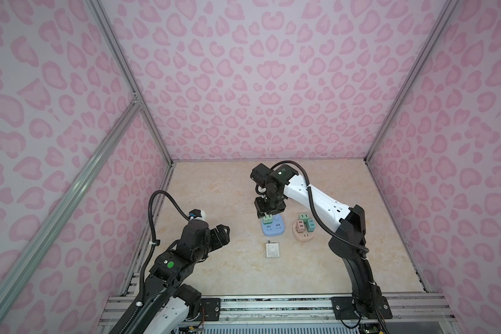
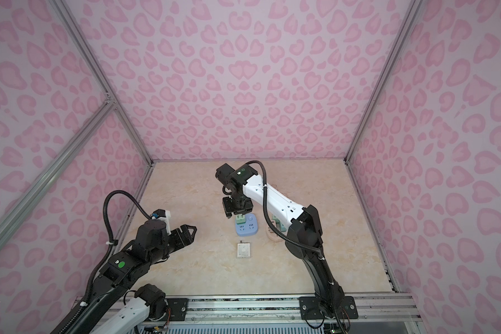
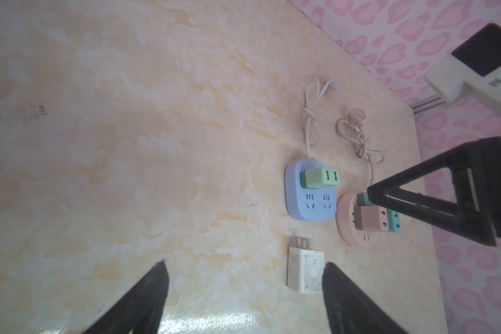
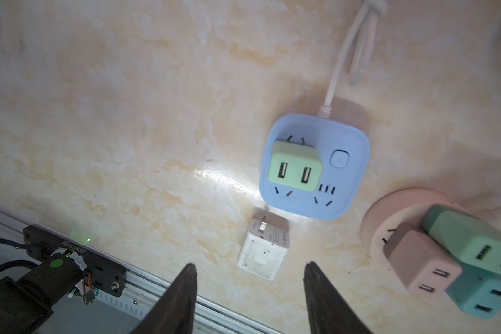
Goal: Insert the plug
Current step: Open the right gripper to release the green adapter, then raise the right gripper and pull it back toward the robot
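The marbled beige surface [image 1: 214, 202] fills the floor of the pink-patterned enclosure. The right arm [image 1: 315, 196] reaches from the near right corner toward the middle, and the left arm [image 1: 185, 254] stays over the near left part.

The right pincer [image 1: 261, 215] points down over the far left corner of the blue power strip [image 1: 273, 228]. In the right wrist view its fingers [image 4: 185, 289] are spread with nothing between them. The left pincer [image 1: 226, 231] hangs well left of the strips. In the left wrist view its fingers [image 3: 156, 289] are also wide apart and empty.

The blue power strip lies flat near the middle of the surface. Just to its right lies a round pink power strip [image 1: 302, 235], which carries three adapters, one green [image 1: 302, 217], one teal [image 1: 311, 225] and one pink [image 1: 300, 225], packed against each other.

The light green plug [image 4: 295, 167] is seated upright in the far left socket of the blue strip, its two USB ports facing up, beside the strip's round button [image 4: 339, 158]. No finger touches it.

A white charger [image 1: 272, 249] lies on its side just near of the blue strip, apart from it, its prongs [image 4: 263, 227] pointing toward the strip.

A knotted white cord [image 3: 310, 115] runs from the far edge of the blue strip.
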### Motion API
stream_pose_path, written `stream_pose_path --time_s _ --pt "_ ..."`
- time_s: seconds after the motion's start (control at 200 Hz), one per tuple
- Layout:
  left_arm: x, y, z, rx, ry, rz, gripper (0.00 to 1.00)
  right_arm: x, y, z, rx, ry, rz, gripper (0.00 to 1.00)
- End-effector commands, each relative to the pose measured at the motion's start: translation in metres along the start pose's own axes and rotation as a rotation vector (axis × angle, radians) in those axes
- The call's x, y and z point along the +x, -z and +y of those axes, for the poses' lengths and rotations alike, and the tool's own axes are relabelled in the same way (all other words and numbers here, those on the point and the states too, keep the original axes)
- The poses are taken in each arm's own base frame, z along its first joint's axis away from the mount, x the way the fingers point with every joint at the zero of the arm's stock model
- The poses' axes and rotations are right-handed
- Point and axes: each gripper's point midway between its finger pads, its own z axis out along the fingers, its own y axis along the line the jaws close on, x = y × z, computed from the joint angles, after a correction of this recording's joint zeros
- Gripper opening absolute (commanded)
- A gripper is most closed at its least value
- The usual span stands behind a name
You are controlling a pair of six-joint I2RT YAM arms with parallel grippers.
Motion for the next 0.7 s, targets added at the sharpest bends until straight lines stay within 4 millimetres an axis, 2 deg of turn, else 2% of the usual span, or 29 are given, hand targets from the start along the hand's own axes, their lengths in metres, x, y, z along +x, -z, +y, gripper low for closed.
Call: stream_pose_path --time_s 0.0,0.085,0.205,0.215,0.245,0.435,0.485,0.53,0.695 --pt "-0.009 0.007 0.008 -0.047 0.023 -0.044 0.92 -0.011 0.02 0.006 -0.001 0.06 -0.202 0.78" --pt "-0.01 0.007 0.014 -0.081 0.041 -0.054 0.99 -0.013 0.045 0.011 -0.048 0.057 -0.379 0.82" --pt "-0.008 0.001 0.014 -0.077 0.048 -0.05 0.98 0.004 0.051 0.014 -0.143 0.012 -0.406 0.82" --pt "-0.008 0.0 0.014 -0.076 0.047 -0.052 0.98 0.011 0.043 0.009 -0.129 0.01 -0.379 0.82" --pt "-0.007 -0.002 0.014 -0.071 0.05 -0.054 0.98 0.02 0.038 0.008 -0.112 0.016 -0.351 0.82" --pt "-0.013 -0.009 0.008 -0.014 0.083 -0.111 0.98 0.06 0.033 0.012 0.099 0.168 -0.312 0.86" --pt "-0.014 -0.008 0.008 0.003 0.103 -0.128 0.98 0.066 0.03 0.015 0.129 0.197 -0.325 0.92" --pt "-0.014 -0.007 0.008 0.01 0.113 -0.135 0.98 0.071 0.024 0.015 0.146 0.202 -0.33 0.94" --pt "-0.007 -0.006 0.012 -0.043 0.089 -0.069 0.98 0.078 0.002 0.003 0.198 0.17 -0.297 0.9"
